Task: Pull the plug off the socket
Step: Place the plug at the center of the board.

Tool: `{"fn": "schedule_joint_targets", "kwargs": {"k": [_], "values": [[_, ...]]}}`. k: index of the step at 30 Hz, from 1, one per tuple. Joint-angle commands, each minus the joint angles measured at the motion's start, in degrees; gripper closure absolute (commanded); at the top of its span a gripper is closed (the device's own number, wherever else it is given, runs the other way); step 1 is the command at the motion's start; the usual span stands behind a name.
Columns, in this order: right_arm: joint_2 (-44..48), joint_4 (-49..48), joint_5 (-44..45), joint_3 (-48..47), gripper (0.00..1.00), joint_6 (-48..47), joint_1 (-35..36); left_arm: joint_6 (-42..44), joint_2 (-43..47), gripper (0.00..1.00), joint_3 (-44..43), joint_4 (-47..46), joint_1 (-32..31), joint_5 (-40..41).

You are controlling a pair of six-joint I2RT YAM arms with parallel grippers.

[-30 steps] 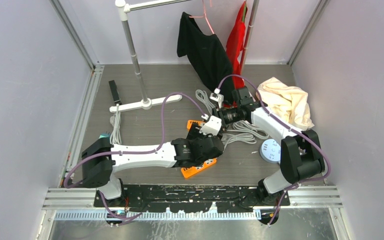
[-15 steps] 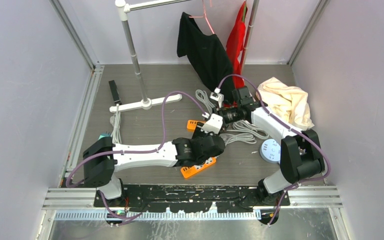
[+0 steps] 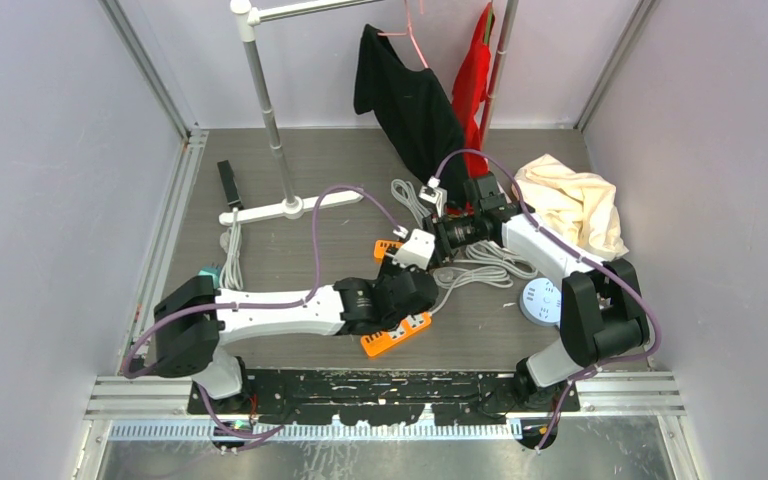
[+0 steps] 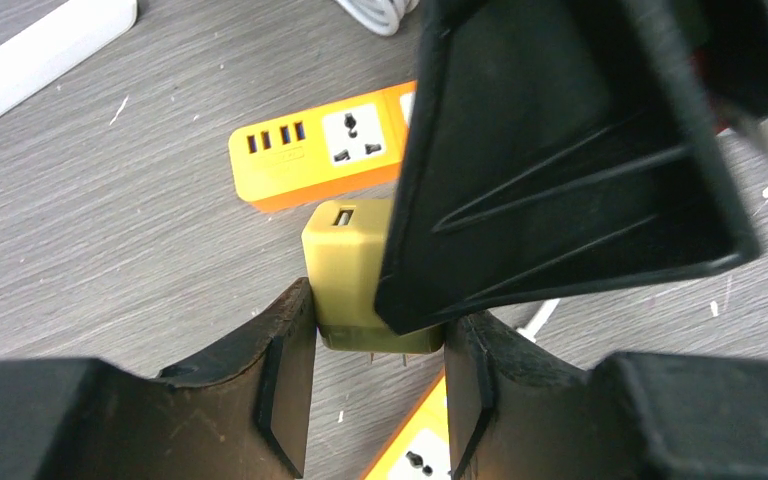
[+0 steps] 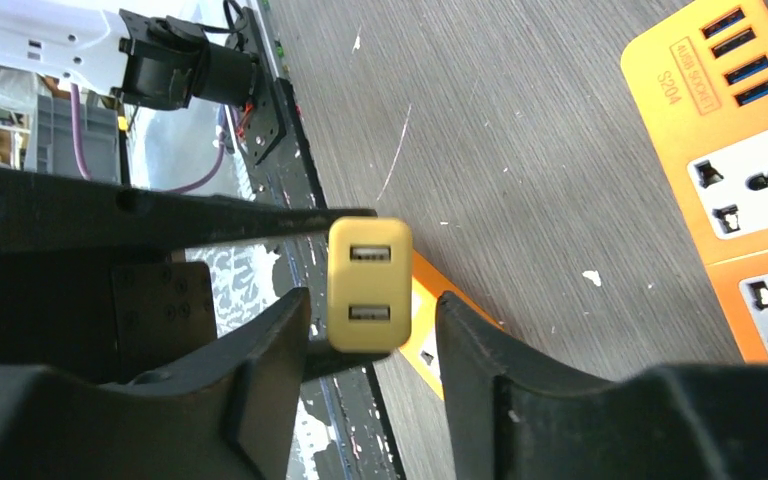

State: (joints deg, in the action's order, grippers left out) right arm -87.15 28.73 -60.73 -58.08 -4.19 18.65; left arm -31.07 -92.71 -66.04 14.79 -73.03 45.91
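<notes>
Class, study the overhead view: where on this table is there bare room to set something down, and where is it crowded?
Bare: the back strip between the rack base and the black garment; the near patch between the power strip and the round white disc. Crowded: around the coiled cable.

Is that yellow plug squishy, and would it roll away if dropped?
Probably hard: the yellow plug shows crisp edges while pinched in the left gripper. Its boxy shape likely won't roll. Its smooth sides might slip.

There are two orange power strips (image 3: 398,336) and one yellow plug (image 4: 345,265). Two garments (image 3: 405,95) hang at the far side. One cream cloth (image 3: 572,205) lies on the right.
</notes>
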Motion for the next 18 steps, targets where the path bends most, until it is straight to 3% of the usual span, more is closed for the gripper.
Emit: {"fn": "schedule_joint_targets", "kwargs": {"k": [1,6,18], "values": [[1.09,1.56,-1.85,-2.64,0.42,-3.26,0.18,-0.6,4.93,1.0,3.24,-3.11,0.53,1.81],[1.55,2.11,-1.74,-2.66,0.35,-4.66,0.0,-1.19,9.11,1.0,7.85,-1.67,0.52,1.33],[1.72,3.09,-1.72,-2.92,0.33,-5.9,-0.97,-7.23,14.2,1.0,16.53,6.43,0.7,8.04]]}}
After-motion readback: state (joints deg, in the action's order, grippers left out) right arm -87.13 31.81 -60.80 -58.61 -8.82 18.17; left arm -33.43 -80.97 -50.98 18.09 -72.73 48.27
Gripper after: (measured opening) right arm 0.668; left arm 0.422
